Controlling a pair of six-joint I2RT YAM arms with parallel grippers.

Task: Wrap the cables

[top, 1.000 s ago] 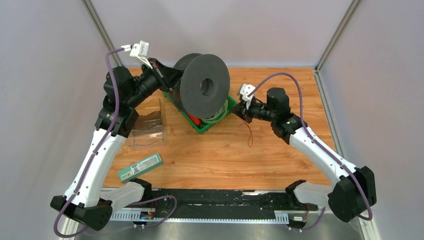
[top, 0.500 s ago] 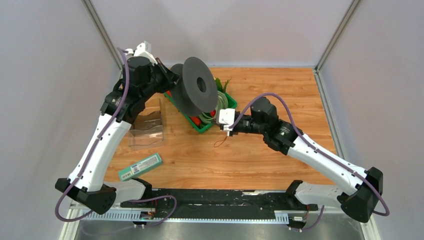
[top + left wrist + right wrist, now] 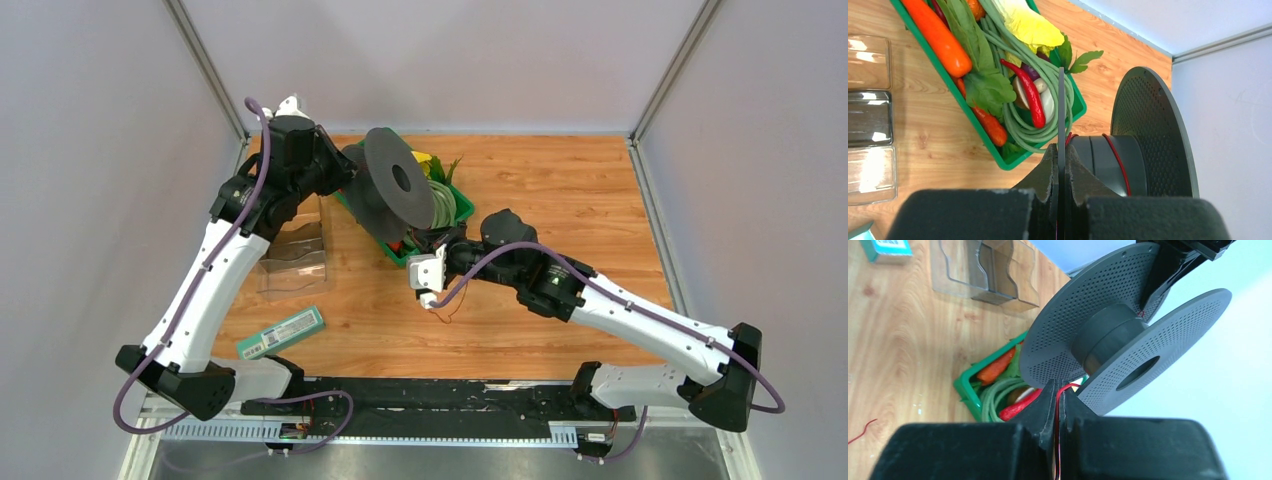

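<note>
Your left gripper (image 3: pixel 1061 150) is clenched on the rim of one flange of the dark grey spool (image 3: pixel 1153 135). The thin disc edge sits pinched between the two fingers. From overhead, that gripper (image 3: pixel 340 165) holds the spool (image 3: pixel 400 180) off the bench (image 3: pixel 560 190), tilted, over the left part of the green tray (image 3: pixel 395 258) of vegetables.

Your right gripper (image 3: pixel 1056 387) is closed on the red wire (image 3: pixel 1057 440). The strand runs up between the fingers, which are pressed together, and comes out at the tips just below the spool (image 3: pixel 1108 340), pointing toward the gap between the flanges. From overhead, this gripper (image 3: pixel 440 243) sits at the near edge of the tray, right under the spool.

The wire (image 3: pixel 1118 162) already shows as a red turn around the spool's hub, and it meets the gripped flange close to your left fingers. Its loose tail (image 3: pixel 450 312) lies curled on the bench beside your right wrist.

A clear container (image 3: pixel 295 255) stands on the bench under your left arm, and a teal box (image 3: pixel 282 333) lies nearer the bases.
</note>
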